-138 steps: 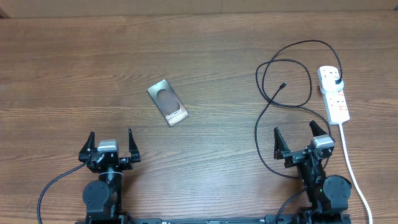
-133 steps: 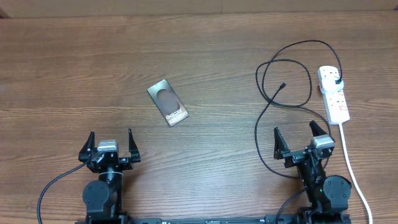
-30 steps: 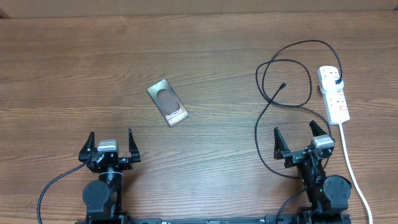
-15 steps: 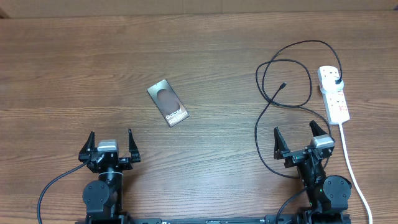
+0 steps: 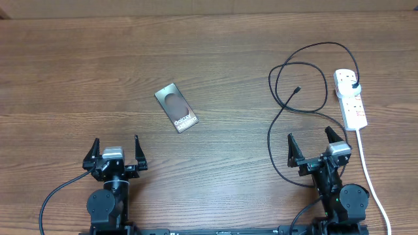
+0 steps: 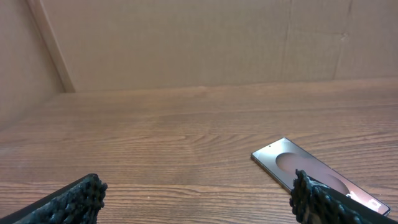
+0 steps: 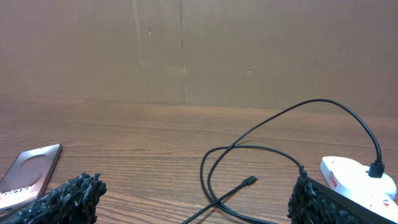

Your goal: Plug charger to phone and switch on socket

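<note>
One charger (image 5: 353, 85) plug sits in the socket (image 5: 353, 108); phone (image 5: 176, 108) lies apart.

You've got a brown wood-grain table (image 5: 209, 59), even light, and a plain cardboard wall (image 6: 205, 43) with seams standing behind it.

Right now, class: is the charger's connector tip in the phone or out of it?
Out. The connector tip lies loose on the table, well apart from the phone, with nothing joined to either.
</note>
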